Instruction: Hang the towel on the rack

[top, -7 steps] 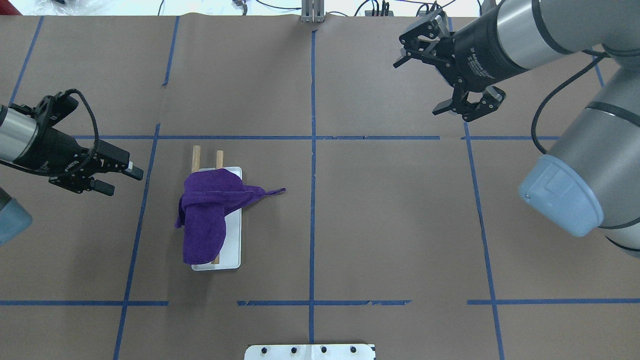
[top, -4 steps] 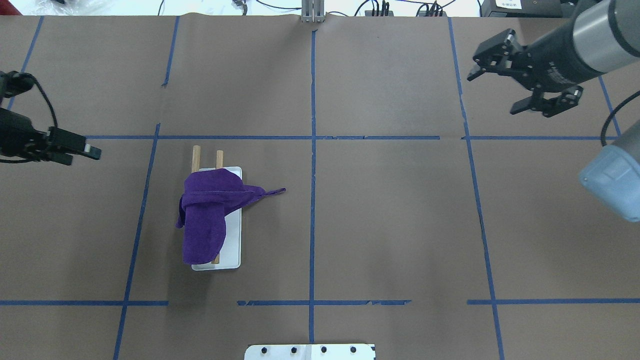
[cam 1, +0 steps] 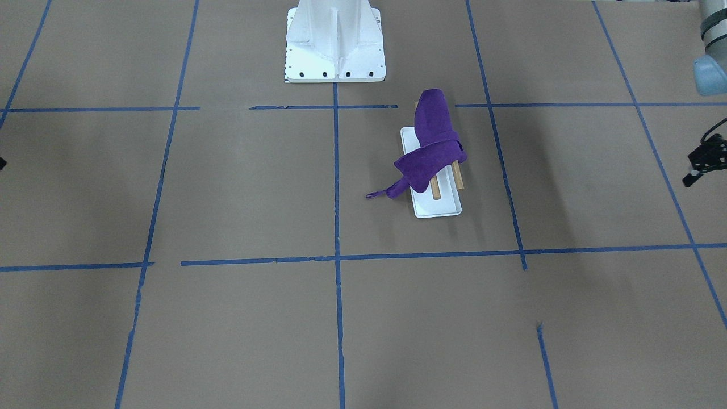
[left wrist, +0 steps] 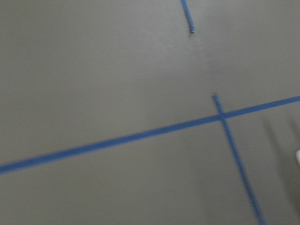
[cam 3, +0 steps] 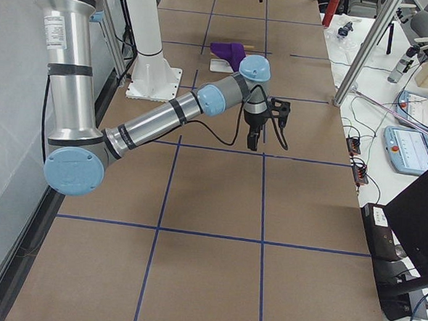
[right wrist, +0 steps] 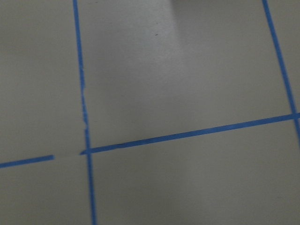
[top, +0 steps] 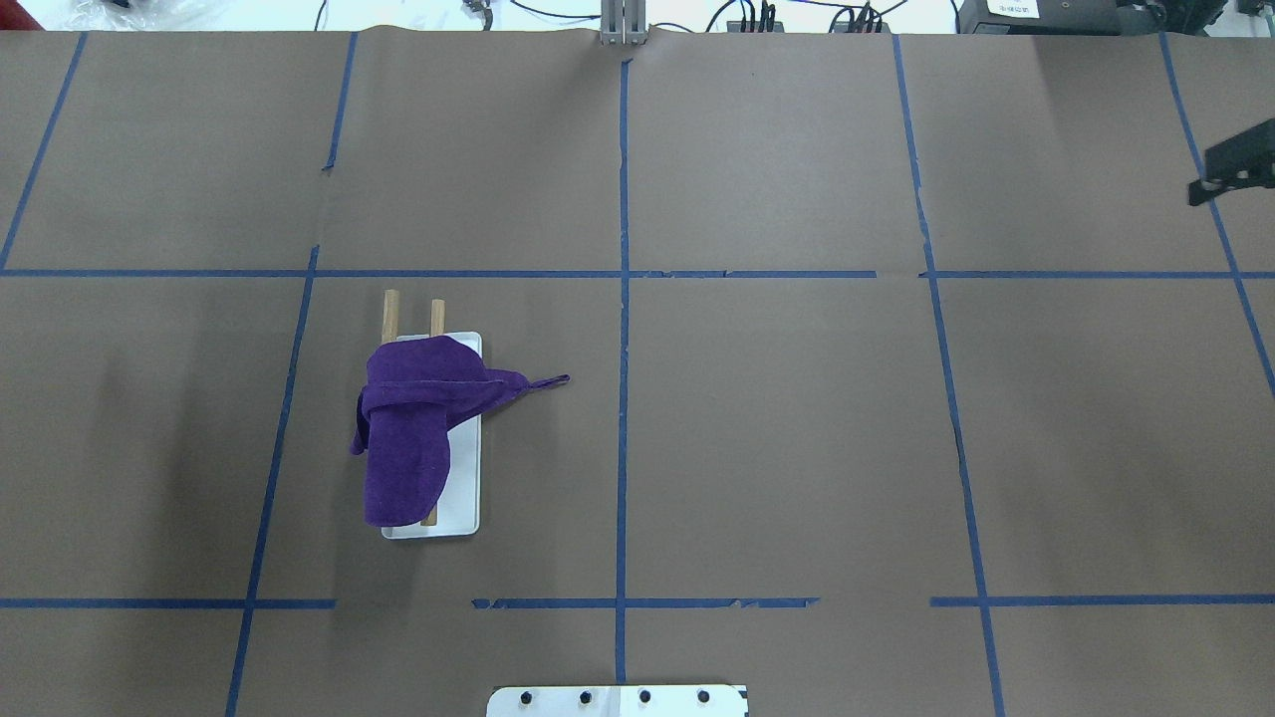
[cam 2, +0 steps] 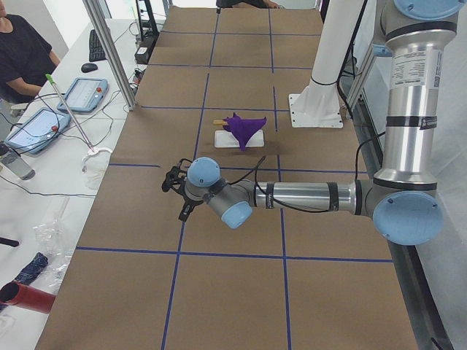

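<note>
Towel (top: 408,438): bunched over rack (top: 463,498) bars; one corner trails onto bench (top: 777,438)
Fingers: left fingers (cam 1: 696,170), right fingers (top: 1230,169) far from rack; apart on both grippers
Risk: lopsided drape may slide off; trailing corner's weight would pull it

Purple towel (top: 408,438) lies bunched over both wooden bars of the white-based rack (top: 463,498). One corner trails toward the right gripper (top: 1230,169). Both sit well apart from the grippers, the left gripper (cam 1: 704,162) nearer.

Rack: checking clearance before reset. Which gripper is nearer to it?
Left. The left gripper is on the rack's side of the table, out toward that end; the right gripper is at the opposite end.
</note>
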